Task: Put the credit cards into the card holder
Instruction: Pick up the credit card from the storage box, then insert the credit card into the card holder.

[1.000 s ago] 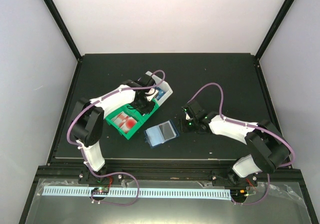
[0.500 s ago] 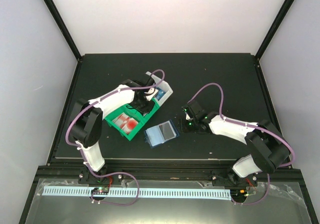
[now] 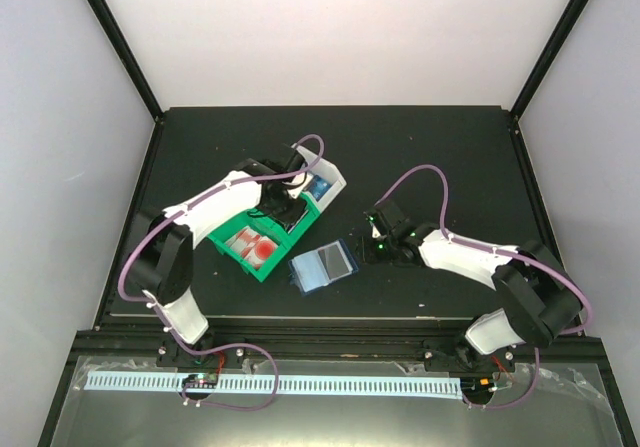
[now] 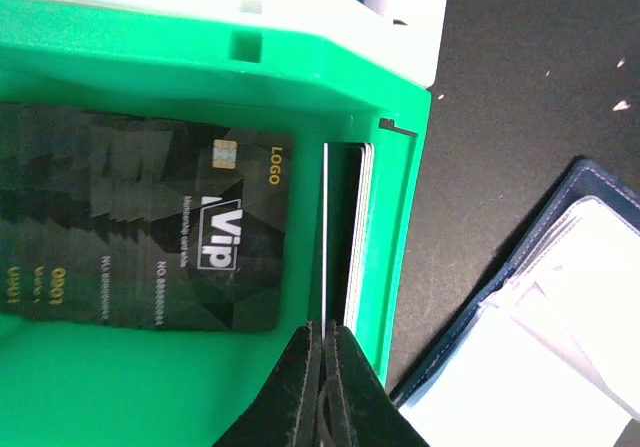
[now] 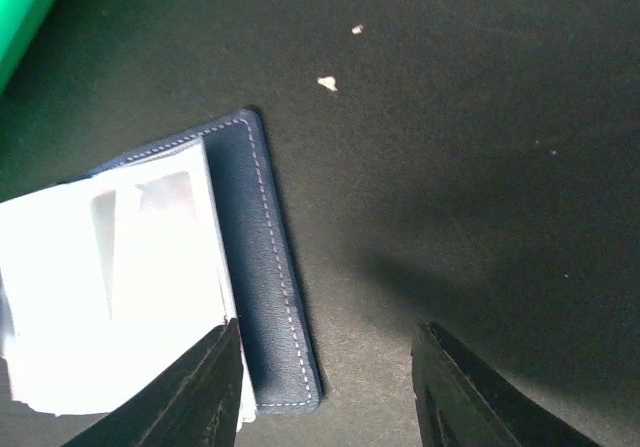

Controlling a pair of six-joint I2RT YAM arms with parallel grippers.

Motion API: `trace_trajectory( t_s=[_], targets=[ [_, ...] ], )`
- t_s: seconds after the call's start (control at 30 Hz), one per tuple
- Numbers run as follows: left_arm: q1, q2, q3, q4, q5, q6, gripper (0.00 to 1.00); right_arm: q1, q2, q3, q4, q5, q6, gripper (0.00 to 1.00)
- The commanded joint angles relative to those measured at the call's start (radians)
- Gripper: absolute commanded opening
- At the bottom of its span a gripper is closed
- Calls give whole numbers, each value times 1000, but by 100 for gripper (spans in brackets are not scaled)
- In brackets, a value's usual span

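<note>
My left gripper (image 4: 326,325) is shut on a thin card (image 4: 325,227) seen edge-on, held upright inside the green bin (image 4: 395,197), beside an upright stack of cards (image 4: 358,227) at the bin's wall. Black credit cards (image 4: 150,227) lie fanned in that bin. From above, the left gripper (image 3: 285,207) is over the bin, with red-and-white cards (image 3: 252,244) and blue cards (image 3: 320,188) near it. The card holder (image 3: 323,265) lies open, its clear sleeves up. My right gripper (image 5: 325,337) is open over the holder's dark blue right edge (image 5: 255,237), with nothing in it.
The green bin (image 3: 262,237) and a white bin (image 3: 336,178) stand together left of centre on the black table. The card holder's corner (image 4: 545,317) lies just right of the green bin. Grey walls and black frame posts enclose the table.
My left arm has shifted slightly to the left over the green bin. The right arm and the card holder have not moved.
</note>
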State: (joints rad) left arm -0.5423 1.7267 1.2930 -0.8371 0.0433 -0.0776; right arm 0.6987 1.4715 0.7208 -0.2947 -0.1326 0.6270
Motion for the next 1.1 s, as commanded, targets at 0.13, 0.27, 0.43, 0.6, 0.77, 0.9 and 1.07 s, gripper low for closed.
trace_trajectory(
  t_s=[0.13,0.27,0.43,0.6,0.77,0.9,1.07],
  targets=[
    [1,-219,-18,9,-66,-60,1,-5,-133,72,20,15,2,50],
    [1,-356,-53,81,13,-99,2,-6,-225,91,114,-102,-2,53],
    [1,-583,-134,284,258,-233,2,-6,-349,91,306,-239,65,73],
    [1,-780,-269,612,519,-499,2,-5,-401,131,443,-324,192,78],
    [0,-871,-397,909,643,-792,2,-4,-354,199,528,-499,313,72],
    [0,-883,-417,971,690,-889,2,-4,-344,171,687,-606,433,62],
    [-6,-890,-441,1027,706,-963,2,-5,-353,168,685,-636,458,35]
  ],
)
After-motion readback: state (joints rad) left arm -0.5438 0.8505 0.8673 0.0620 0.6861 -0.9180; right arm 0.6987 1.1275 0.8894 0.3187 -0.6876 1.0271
